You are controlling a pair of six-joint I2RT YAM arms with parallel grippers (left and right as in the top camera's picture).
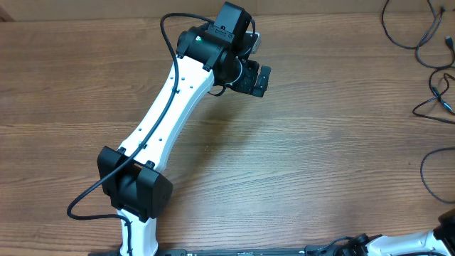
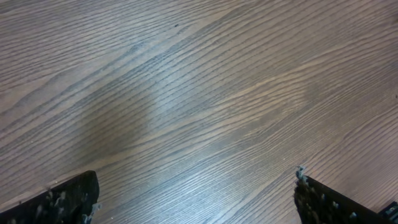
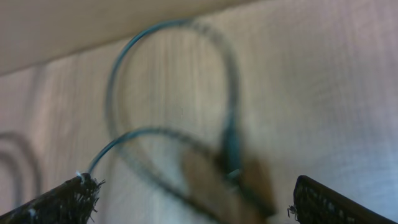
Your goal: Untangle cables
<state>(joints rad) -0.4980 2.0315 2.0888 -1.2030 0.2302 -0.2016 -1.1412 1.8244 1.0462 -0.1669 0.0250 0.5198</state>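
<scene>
Black-padded right gripper [image 3: 193, 186] stands wide open, holding nothing. Just beyond its jaws lies a blurred loop of the cables [image 3: 231, 106], its long axis pointing away. Left gripper [image 2: 198, 186], equally wide and empty over bare wooden table [image 2: 199, 74], sits well apart from them, so the right is nearer.

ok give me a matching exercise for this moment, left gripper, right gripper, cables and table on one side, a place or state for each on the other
1 left gripper
2 right gripper
3 cables
4 table

a brown wood grain
b open, a blurred cable loop just ahead of it
c open over bare wood
d thin and black, along the table's right edge in the overhead view

Pairs: 1-c, 2-b, 3-d, 4-a
</scene>
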